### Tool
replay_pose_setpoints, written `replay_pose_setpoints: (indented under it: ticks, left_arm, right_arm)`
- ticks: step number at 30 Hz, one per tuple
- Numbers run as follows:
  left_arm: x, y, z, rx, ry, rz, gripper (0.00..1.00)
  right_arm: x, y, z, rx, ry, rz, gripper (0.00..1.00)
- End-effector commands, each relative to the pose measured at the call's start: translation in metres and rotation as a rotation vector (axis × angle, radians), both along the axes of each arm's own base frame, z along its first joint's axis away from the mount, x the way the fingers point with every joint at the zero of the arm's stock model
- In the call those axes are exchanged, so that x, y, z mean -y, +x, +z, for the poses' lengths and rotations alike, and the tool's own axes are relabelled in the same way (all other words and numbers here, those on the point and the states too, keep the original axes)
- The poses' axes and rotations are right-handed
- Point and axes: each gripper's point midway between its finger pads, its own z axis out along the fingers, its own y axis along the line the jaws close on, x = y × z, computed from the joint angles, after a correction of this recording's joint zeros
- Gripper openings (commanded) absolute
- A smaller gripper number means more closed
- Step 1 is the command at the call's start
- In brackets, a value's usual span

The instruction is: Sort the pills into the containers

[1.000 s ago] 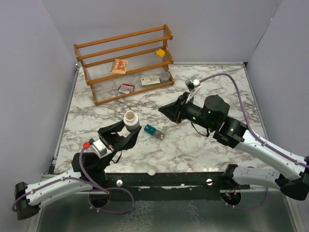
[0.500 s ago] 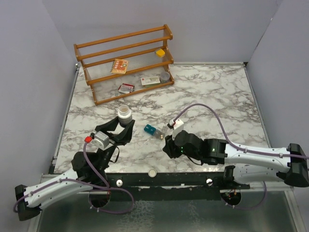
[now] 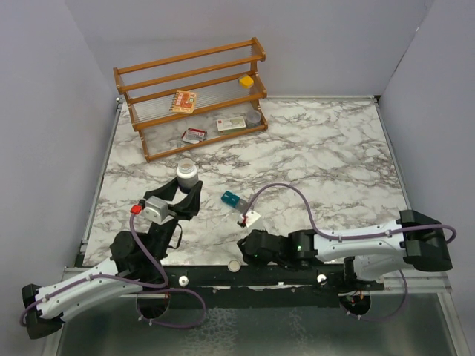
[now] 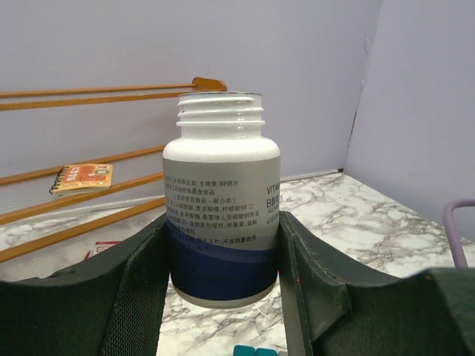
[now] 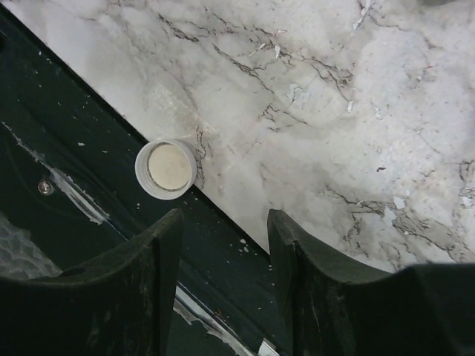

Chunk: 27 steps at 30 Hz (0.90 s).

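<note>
We see the right gripper (image 5: 224, 221) drop from mid-table to the near edge of the table (image 3: 326, 156), beside the white cap (image 5: 165, 169), its jaws now parted after being nearly closed. The left gripper (image 4: 223, 245) carries the open bottle (image 3: 187, 172) slightly back and leftward.

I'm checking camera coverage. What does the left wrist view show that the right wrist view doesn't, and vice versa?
Only left wrist: the left gripper shut on an uncapped pill bottle, the wooden rack behind, and a teal sliver of the containers at the bottom edge. Only right wrist: the right gripper, open and empty, near a white cap at the table's near edge. Both: the marble tabletop.
</note>
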Motion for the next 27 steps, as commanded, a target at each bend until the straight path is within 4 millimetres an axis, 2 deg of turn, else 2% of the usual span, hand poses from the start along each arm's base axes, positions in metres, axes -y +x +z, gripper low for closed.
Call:
replay_pose_setpoints:
  ticks: [1,5,11,19,22,27]
  left_arm:
    - [-0.005,0.001,0.008,-0.031,-0.033,0.015,0.00]
    - [-0.003,0.000,0.002,-0.051,-0.039,-0.009,0.00]
    - [0.004,-0.001,-0.010,-0.075,-0.041,-0.041,0.00]
    - [0.005,-0.004,-0.003,-0.062,-0.050,-0.054,0.00]
    - [0.002,-0.005,-0.002,-0.058,-0.057,-0.054,0.00]
    - [0.000,-0.005,-0.002,-0.058,-0.068,-0.052,0.00]
  right_arm:
    - [-0.018,-0.003,-0.001,0.007,0.053,-0.015,0.48]
    - [-0.025,-0.002,0.002,0.013,0.085,-0.015,0.47]
    - [-0.035,-0.009,-0.011,-0.029,0.091,0.004,0.45]
    - [-0.043,-0.016,-0.029,-0.068,0.074,0.020,0.43]
    - [-0.044,-0.016,-0.035,-0.072,0.054,0.020,0.35]
    - [-0.044,-0.017,-0.048,-0.084,0.003,0.023,0.31]
